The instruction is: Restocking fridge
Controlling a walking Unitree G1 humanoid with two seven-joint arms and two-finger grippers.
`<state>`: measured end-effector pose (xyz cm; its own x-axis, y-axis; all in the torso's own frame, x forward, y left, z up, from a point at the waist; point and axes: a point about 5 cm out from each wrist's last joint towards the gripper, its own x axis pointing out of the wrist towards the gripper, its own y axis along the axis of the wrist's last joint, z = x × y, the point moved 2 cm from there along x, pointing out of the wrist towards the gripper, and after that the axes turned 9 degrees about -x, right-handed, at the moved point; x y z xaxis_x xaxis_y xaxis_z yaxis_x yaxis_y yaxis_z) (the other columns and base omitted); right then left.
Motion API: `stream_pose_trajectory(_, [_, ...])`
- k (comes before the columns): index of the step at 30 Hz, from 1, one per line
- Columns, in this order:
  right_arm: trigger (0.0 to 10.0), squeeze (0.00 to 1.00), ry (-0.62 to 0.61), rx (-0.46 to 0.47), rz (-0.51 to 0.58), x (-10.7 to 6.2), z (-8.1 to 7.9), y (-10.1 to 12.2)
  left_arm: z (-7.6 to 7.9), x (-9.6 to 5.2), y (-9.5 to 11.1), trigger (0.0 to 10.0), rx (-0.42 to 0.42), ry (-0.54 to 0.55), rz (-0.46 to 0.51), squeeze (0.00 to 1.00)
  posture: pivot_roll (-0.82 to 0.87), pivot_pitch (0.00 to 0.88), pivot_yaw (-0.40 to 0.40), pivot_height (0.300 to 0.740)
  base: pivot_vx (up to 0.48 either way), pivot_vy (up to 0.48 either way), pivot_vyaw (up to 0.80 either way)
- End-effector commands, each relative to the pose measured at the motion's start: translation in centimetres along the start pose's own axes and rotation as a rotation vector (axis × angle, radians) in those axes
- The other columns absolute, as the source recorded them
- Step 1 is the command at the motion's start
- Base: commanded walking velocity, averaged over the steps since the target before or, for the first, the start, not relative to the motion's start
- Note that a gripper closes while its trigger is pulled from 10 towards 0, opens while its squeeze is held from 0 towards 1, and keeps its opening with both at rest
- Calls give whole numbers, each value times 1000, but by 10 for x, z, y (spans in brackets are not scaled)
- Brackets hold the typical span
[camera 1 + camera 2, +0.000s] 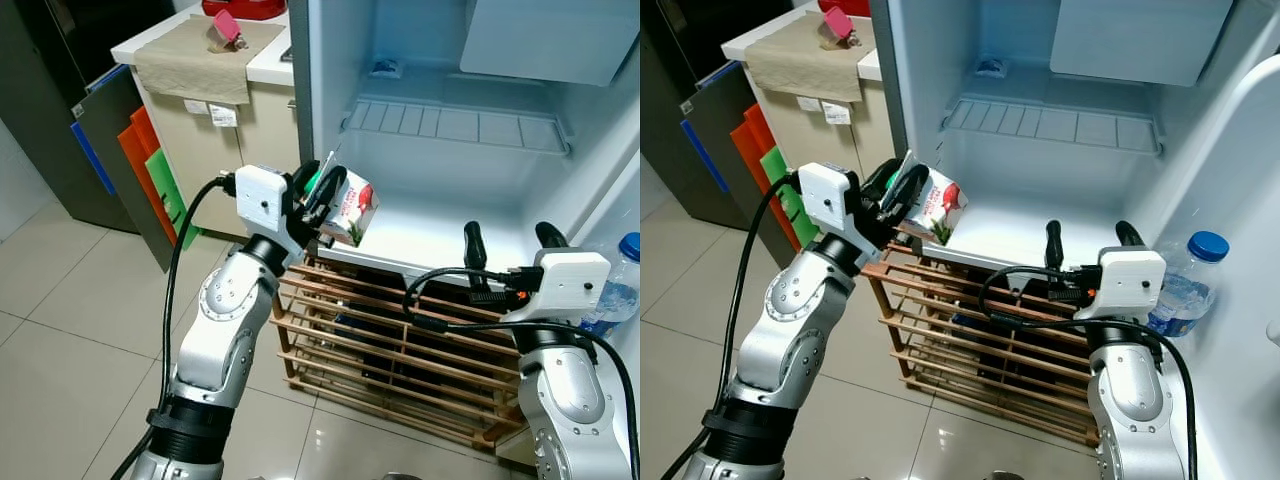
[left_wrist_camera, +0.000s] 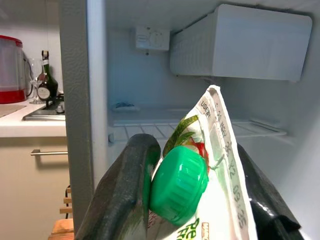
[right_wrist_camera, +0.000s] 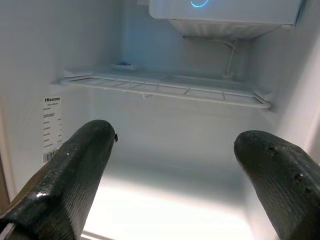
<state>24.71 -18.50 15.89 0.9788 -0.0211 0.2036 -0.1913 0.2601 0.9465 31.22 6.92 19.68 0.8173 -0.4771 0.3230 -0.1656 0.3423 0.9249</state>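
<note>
My left gripper point(image 1: 322, 190) is shut on a white juice carton point(image 1: 350, 210) with a red and green print and a green cap point(image 2: 179, 184). It holds the carton tilted at the front left corner of the open fridge point(image 1: 440, 125), level with the lower shelf floor point(image 1: 440, 235). To the right, my right gripper point(image 1: 508, 240) stands open in front of that floor, its fingers point(image 3: 75, 170) pointing into the bare compartment. A wire shelf point(image 1: 460, 125) spans the fridge above.
A water bottle with a blue cap point(image 1: 1185, 285) stands in the fridge door rack at right. A wooden slatted crate point(image 1: 400, 345) sits below the fridge. A counter with a cloth point(image 1: 200, 55) and coloured boards point(image 1: 150, 170) are at left. Tiled floor lies in front.
</note>
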Motion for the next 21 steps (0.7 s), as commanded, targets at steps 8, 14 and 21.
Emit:
stream_pose_trajectory(8, [10000, 0, -1, -1, 0, -1, 0, 0, 2, 2, 7, 10000, 18, -13, 19, 0, -203, 0, 42, 740, 0, 0, 0])
stream_pose_trajectory(14, [10000, 0, -1, -1, 0, -1, 0, 0, 2, 2, 7, 10000, 18, -13, 19, 0, -203, 0, 42, 740, 0, 0, 0])
stream_pose_trajectory(21, [10000, 0, 171, 58, 109, 26, -26, 24, -39, -29, 8, 10000, 94, 279, -2, 0, -157, 0, 8, 740, 0, 0, 0])
